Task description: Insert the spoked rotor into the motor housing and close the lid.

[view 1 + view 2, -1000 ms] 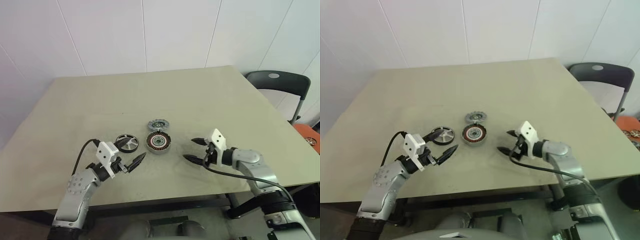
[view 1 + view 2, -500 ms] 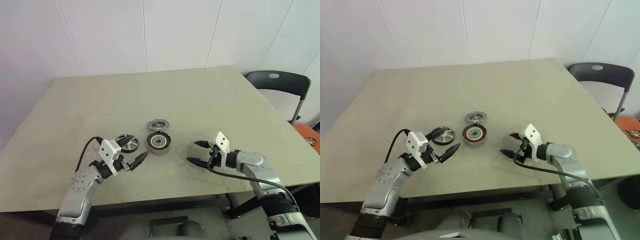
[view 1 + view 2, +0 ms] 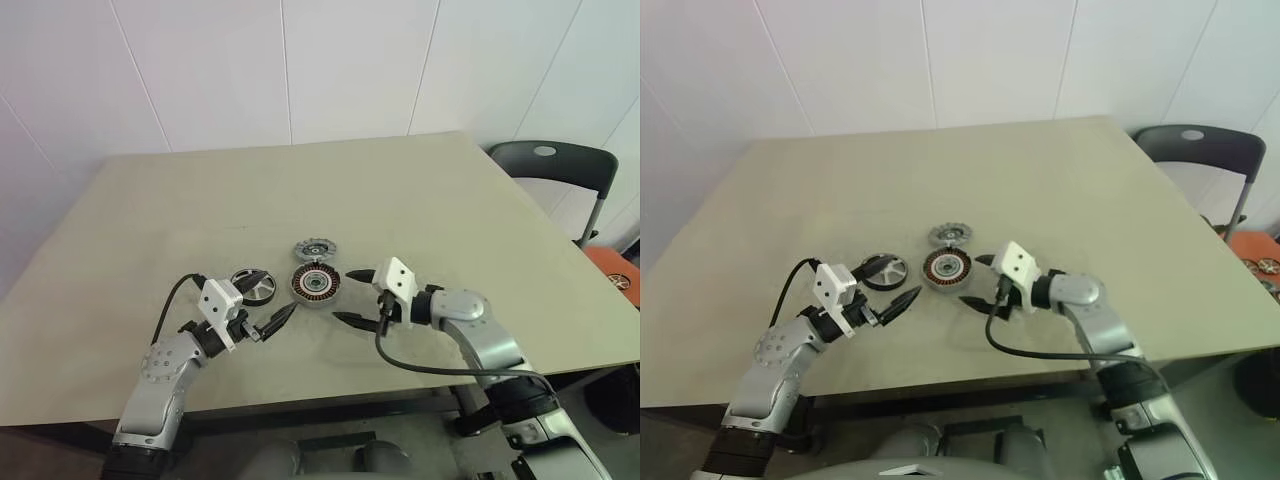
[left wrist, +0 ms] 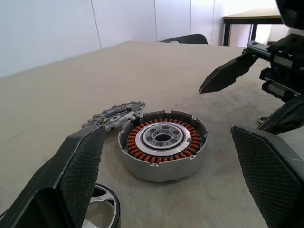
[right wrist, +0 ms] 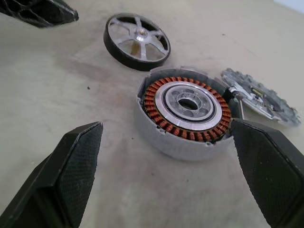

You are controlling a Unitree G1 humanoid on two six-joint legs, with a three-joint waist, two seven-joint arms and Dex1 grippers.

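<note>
Near the middle of the head view, on the beige worktop [image 3: 420, 190], three round parts sit close together. The housing [image 3: 317, 286], with its copper windings around a pale hub, lies at the centre. The small grey lid [image 3: 316, 249] lies just above it in the frame, almost touching its rim; whether they touch I cannot tell. The rotor [image 3: 254, 286], black-rimmed with silver spokes, rests flat just to the left of the housing, a small gap between them.

The left claw [image 3: 271, 324] hangs at lower left of the parts, just below the rotor, its fingers spread wide and holding nothing. The right claw [image 3: 351, 296] sits just right of the housing, fingers wide apart and empty, one tip above the other in the frame, pointing toward the housing without touching it. In the right wrist view the housing [image 5: 183, 112] lies between the two spread fingers [image 5: 66, 175].

A dark chair [image 3: 560, 170] stands at the right edge.
</note>
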